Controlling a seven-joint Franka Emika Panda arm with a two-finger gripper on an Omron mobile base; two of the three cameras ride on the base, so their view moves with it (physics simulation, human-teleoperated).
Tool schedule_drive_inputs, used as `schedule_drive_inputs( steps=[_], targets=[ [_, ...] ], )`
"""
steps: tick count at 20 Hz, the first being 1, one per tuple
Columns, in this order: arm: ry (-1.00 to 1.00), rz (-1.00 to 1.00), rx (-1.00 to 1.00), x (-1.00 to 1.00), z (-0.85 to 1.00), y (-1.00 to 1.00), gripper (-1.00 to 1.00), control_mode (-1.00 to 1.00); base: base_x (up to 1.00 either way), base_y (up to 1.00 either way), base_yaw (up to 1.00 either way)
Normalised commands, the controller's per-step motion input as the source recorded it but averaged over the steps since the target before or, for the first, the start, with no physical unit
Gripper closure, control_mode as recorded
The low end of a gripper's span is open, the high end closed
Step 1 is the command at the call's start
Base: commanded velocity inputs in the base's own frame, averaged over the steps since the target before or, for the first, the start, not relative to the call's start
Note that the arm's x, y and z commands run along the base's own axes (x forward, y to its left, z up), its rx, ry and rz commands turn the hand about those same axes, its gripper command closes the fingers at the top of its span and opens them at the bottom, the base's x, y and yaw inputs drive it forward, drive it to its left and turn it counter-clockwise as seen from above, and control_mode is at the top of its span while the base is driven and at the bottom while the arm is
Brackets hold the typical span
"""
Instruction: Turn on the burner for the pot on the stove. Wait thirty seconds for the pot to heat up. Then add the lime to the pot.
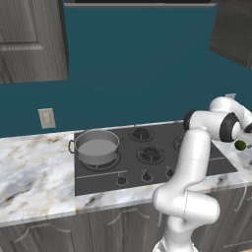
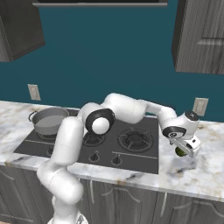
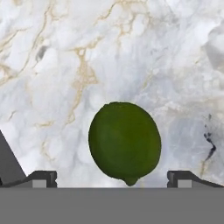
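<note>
lime (image 3: 124,142) on marble counter (image 3: 65,65) — between fingertips | hand (image 3: 112,178) — spread wide, gripping nothing

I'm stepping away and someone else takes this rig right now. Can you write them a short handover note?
Gripper: open, nothing held, poised over the lime, fingertips either side of it.
Lime: on the marble counter to the right of the stove.
Pot: on the stove's left burner, grey liquid in it.
Done: arm brought over to the lime. Whether the burner is lit can't be told; no flame is visible.
Left: close on the lime, lift it, carry it to the pot and drop it in.
</note>
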Motion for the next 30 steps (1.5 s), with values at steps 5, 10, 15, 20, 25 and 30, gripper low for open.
schedule_drive_inputs(
  steps=[5,10,15,20,25,30],
  targets=[
    [0.0,0.0,0.0,0.24,-0.26,-0.17,-1.0,-1.0,0.0,0.0,0.0],
    [0.0,0.0,0.0,0.15,-0.23,-0.31,-1.0,-1.0,0.0,0.0,0.0],
    [0.0,0.0,0.0,0.03,-0.23,-0.15,-1.0,-1.0,0.0,0.0,0.0],
    [0.0,0.0,0.0,0.0,-0.14,0.0,-1.0,-1.0,0.0,0.0,0.0],
    [0.0,0.0,0.0,-0.1,-0.24,0.0,-1.0,-1.0,0.0,0.0,0.0],
    [0.0,-0.01,0.0,-0.19,-0.3,0.05,-1.0,-1.0,0.0,0.0,0.0]
  ],
)
